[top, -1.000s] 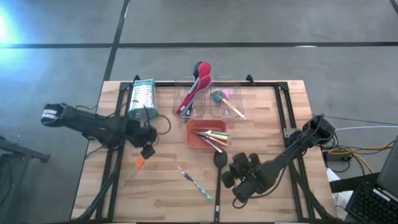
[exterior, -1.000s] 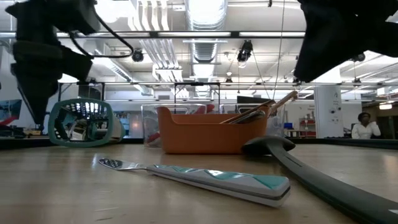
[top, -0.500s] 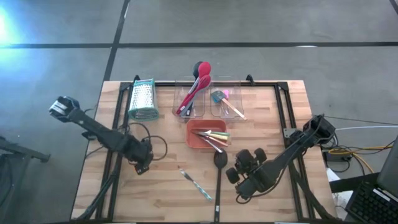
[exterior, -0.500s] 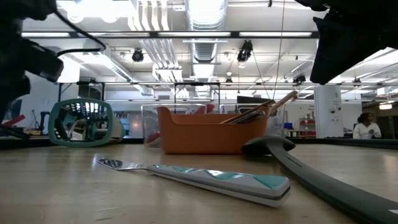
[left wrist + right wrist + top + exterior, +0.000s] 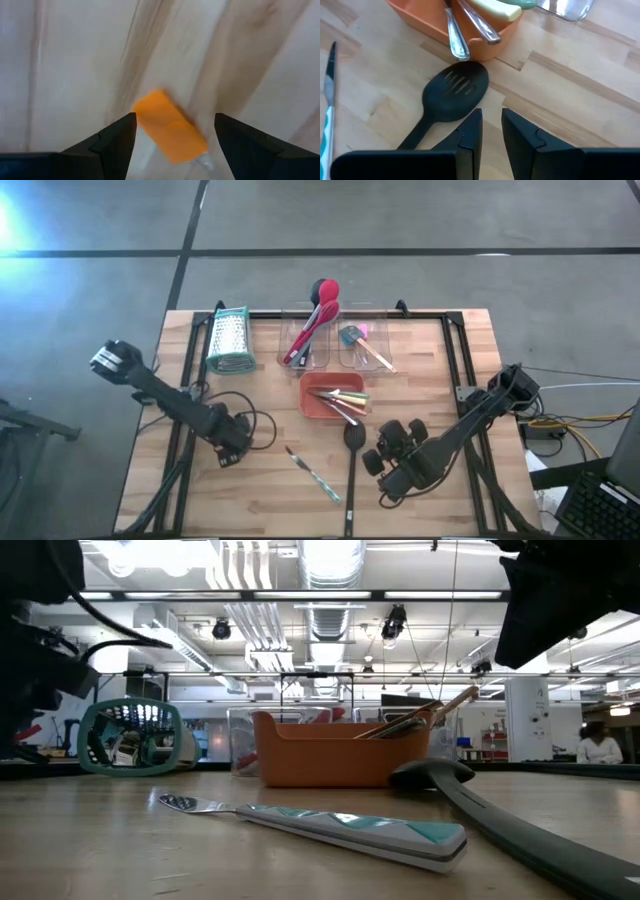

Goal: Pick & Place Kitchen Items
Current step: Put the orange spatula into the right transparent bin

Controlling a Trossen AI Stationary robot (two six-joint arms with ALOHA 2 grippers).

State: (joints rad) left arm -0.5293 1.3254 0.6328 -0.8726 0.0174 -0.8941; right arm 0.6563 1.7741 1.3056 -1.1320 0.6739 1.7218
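A small orange piece (image 5: 170,132) lies flat on the wooden table. My left gripper (image 5: 175,145) is open right above it, one finger on either side, apart from it; in the high view (image 5: 228,452) the gripper hides the piece. My right gripper (image 5: 492,135) is empty, its fingers a narrow gap apart, well above the table by a black slotted spoon (image 5: 454,92); in the high view (image 5: 385,452) it is at the spoon's right. A knife with a teal-and-white handle (image 5: 312,474) lies flat between the two grippers.
An orange tray (image 5: 312,406) with several tools stands at mid-table. Two clear tubs (image 5: 318,358) behind it hold red and black spoons and small tools. A metal grater with teal trim (image 5: 229,340) lies at the far left. Bare wood shows along the near edge.
My left gripper has gone from beside the grater toward the table's near edge and down, and now stands over the orange piece. My right gripper has shifted a little toward the table's right edge. Nothing on the table has moved.
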